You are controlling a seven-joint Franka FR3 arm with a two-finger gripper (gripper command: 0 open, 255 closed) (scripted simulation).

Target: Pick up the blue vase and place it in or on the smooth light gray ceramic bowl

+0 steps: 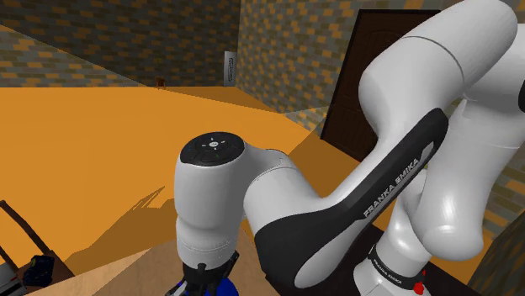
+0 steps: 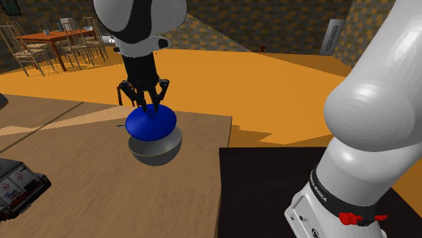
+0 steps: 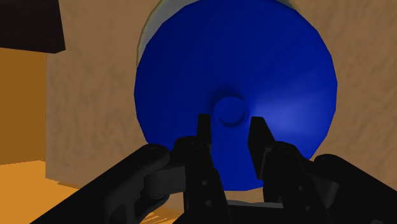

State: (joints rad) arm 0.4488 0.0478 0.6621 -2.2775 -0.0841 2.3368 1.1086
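The blue vase (image 2: 151, 123) is a squat, wide round body resting in the mouth of the light grey bowl (image 2: 155, 151) on the wooden table (image 2: 81, 182). My black gripper (image 2: 150, 107) hangs straight above the vase, its tips close to the vase's top. In the wrist view the vase (image 3: 267, 70) covers nearly all of the bowl, whose rim (image 3: 147, 32) peeks out behind it. The gripper (image 3: 230, 130) is open, and the vase's small neck shows between and just beyond the two fingers without touching them. In the shoulder view the gripper (image 1: 204, 280) and a sliver of the vase (image 1: 225, 288) show below the arm.
A dark boxy object (image 2: 17, 186) lies at the table's near edge in the second exterior view's left. The table's edge (image 2: 225, 162) meets the black stand top (image 2: 270, 189) beside the arm's base. A dining table with chairs (image 2: 57, 40) stands far back on the orange floor.
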